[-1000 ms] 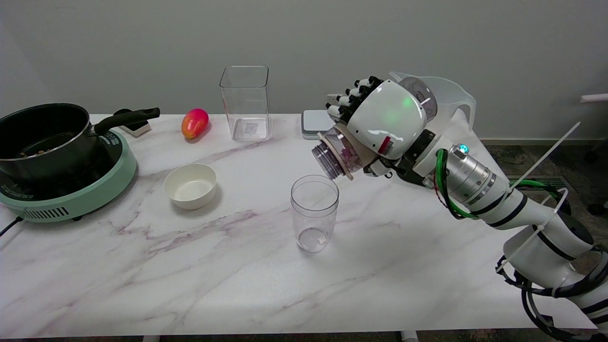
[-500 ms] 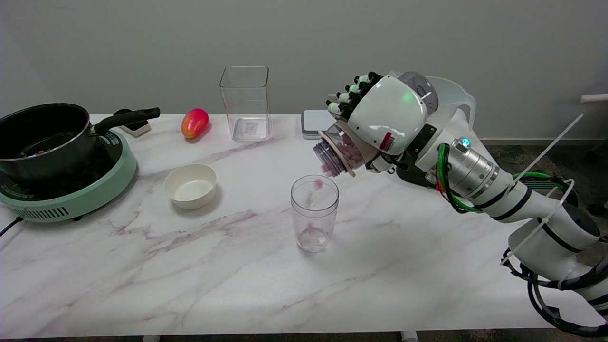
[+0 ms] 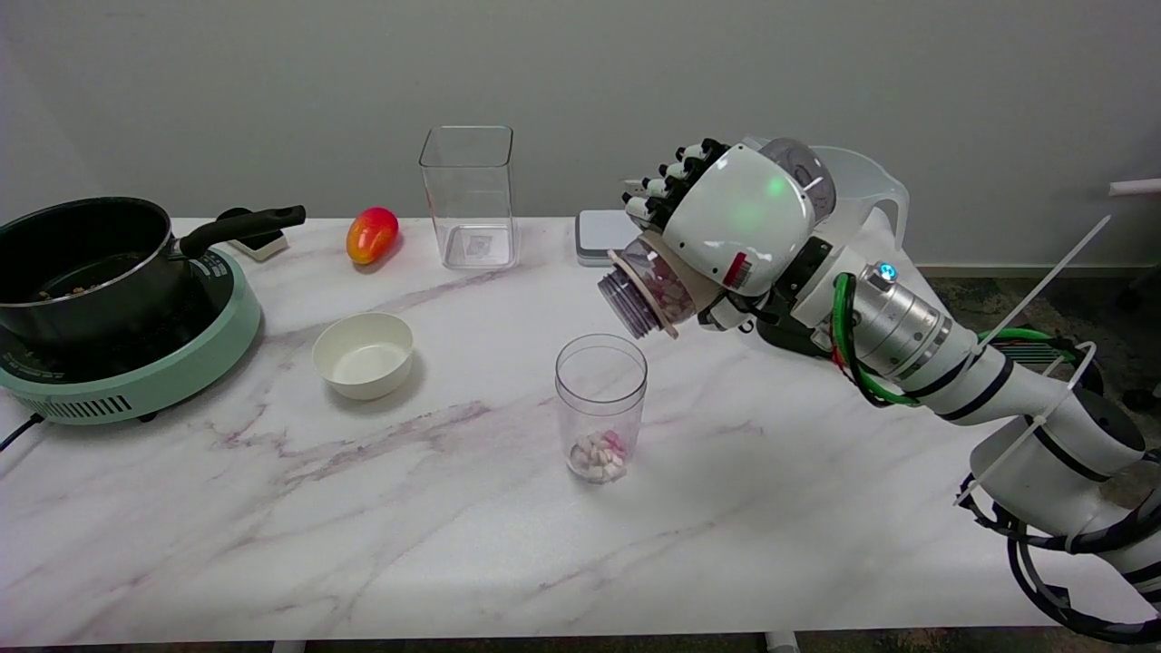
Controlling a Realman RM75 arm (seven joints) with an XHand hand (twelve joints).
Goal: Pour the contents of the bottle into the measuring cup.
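Note:
My right hand [image 3: 739,222] grips a clear bottle [image 3: 646,292] and holds it tipped, its open mouth pointing down and left, just above and right of the measuring cup's rim. Small pink and white pieces still lie inside the bottle. The clear measuring cup [image 3: 600,406] stands upright on the marble table [image 3: 453,526], apart from the hand. A small heap of pink and white pieces [image 3: 599,458] lies at its bottom.
A white bowl [image 3: 364,355] sits left of the cup. A black pot [image 3: 86,263] on a green cooker [image 3: 136,367] fills the left edge. At the back stand a tall clear container [image 3: 469,197], a red-yellow mango [image 3: 372,235], a white scale [image 3: 603,238] and a translucent jug [image 3: 857,195].
The bottle tipped further and pieces fell from its mouth into the measuring cup, which was empty a second ago and now has a small heap. The arm lifted slightly.

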